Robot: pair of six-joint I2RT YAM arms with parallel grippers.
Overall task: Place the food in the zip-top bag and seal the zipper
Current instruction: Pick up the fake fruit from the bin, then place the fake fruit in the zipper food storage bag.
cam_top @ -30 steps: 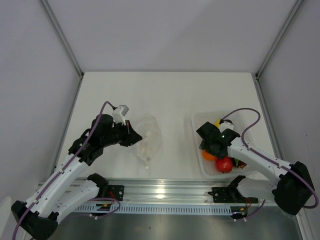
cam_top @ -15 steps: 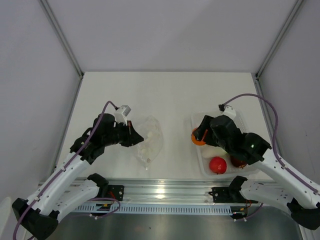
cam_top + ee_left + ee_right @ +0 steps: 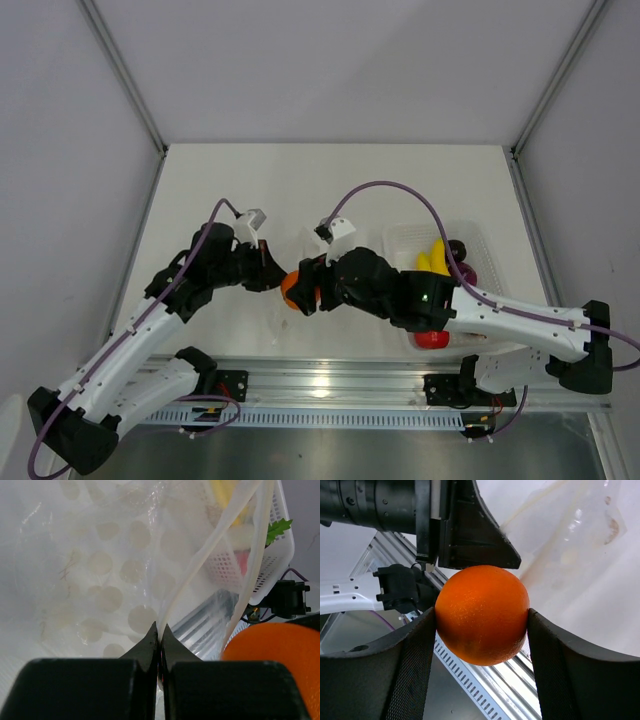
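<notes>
Right wrist view: my right pincer (image 3: 481,630) is clamped on the round orange, just beside the crinkly clear plastic zip-top bag (image 3: 95,575). My left pincer (image 3: 160,637) is closed on that bag's edge.

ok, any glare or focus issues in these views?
Top external: bright glare spot on the metal rail, rest sharp. Left wrist: zip-top bag washed out, orange soft at the corner. Right wrist: orange crisp, bag behind it blown out.
</notes>
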